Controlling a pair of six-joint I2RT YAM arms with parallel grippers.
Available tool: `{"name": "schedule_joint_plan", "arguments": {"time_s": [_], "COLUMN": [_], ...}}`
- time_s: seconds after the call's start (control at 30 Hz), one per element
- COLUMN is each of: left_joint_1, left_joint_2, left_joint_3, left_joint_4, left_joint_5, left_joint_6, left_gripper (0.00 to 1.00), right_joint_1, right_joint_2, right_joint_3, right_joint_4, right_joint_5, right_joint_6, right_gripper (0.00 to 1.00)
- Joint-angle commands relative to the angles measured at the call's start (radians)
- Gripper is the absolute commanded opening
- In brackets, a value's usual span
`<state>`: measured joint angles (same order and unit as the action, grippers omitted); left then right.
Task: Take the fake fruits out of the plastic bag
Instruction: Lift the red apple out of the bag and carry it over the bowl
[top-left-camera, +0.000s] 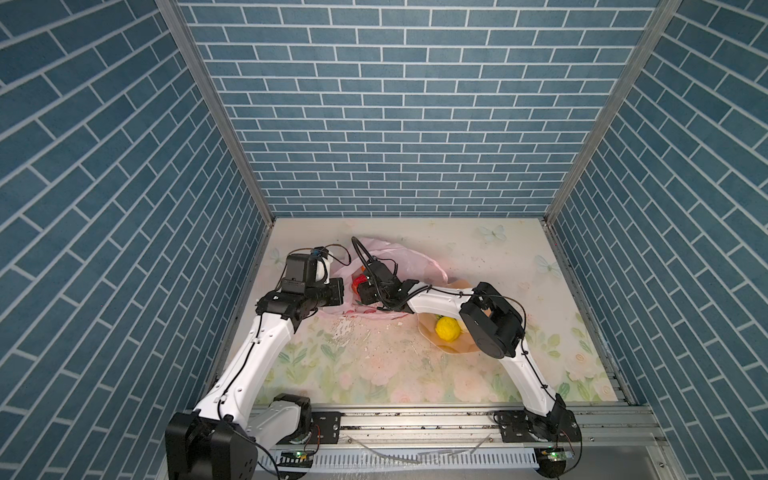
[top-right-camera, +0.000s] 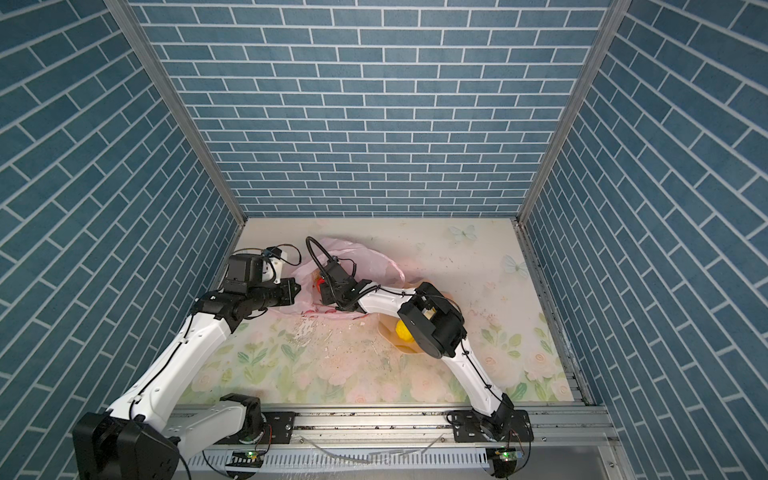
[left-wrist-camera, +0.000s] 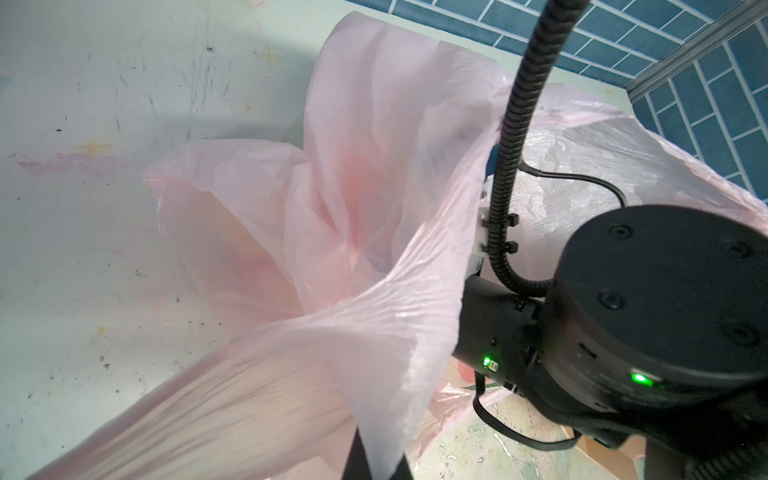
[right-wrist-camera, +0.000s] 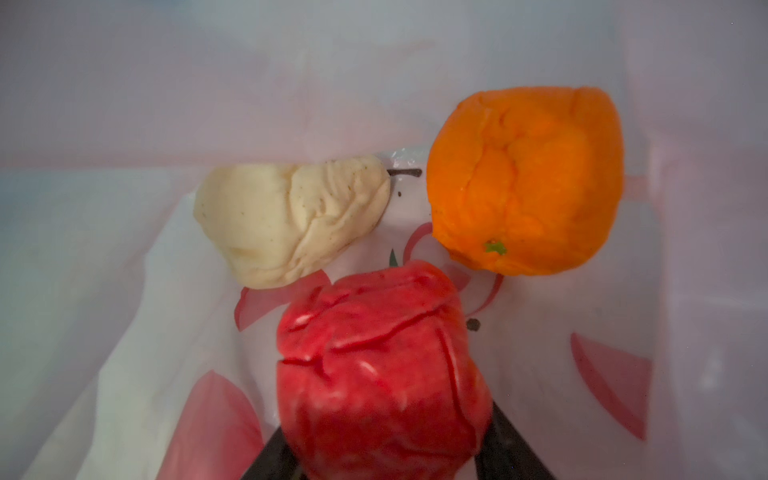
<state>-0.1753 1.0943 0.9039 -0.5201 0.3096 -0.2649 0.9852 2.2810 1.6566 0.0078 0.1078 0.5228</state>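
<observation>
Inside the plastic bag (left-wrist-camera: 332, 208), the right gripper (right-wrist-camera: 386, 455) is clamped on the red fruit (right-wrist-camera: 380, 365), with 1 finger at each side. The orange fruit (right-wrist-camera: 523, 178) and cream fruit (right-wrist-camera: 291, 220) lie beyond it, deeper in. The left gripper (left-wrist-camera: 376, 467) pinches the bag's rim, lifting the mouth, so the way out probably runs straight back.

**Peach bowl on a scuffed floral tabletop**

A peach-coloured scalloped bowl (top-left-camera: 427, 330) sits on the floral table cover (top-left-camera: 374, 374), right of the right gripper (top-left-camera: 359, 287) fingers and nearer the camera. Scuffs and white flecks (top-left-camera: 345, 334) mark the cover nearby. Blue brick-pattern walls (top-left-camera: 395, 124) enclose the scene.
</observation>
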Motion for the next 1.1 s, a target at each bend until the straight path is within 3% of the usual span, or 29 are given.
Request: {"name": "schedule_joint_plan", "arguments": {"time_s": [0.0,0.63,1.07], "left_joint_1": [-0.003,-0.001,-0.001], "left_joint_2": [-0.022,0.015,0.026], "left_joint_3": [0.010,0.007,0.024], "left_joint_4": [-0.032,0.033,0.035], "left_joint_5": [-0.024,-0.102,-0.103], "left_joint_6": [0.016,-0.099,-0.100], "left_gripper": [0.00,0.00,0.00], "right_joint_1": [-0.003,0.053,0.070], "right_joint_2": [-0.079,-0.437,-0.778], "right_joint_3": [-0.042,-0.291,-0.457], "right_joint_4": [0.012,-0.152,-0.358], "right_joint_5": [-0.022,-0.058,0.081], "right_joint_6": [-0.021,-0.081,-0.052], "right_gripper": [0.29,0.26,0.25]}}
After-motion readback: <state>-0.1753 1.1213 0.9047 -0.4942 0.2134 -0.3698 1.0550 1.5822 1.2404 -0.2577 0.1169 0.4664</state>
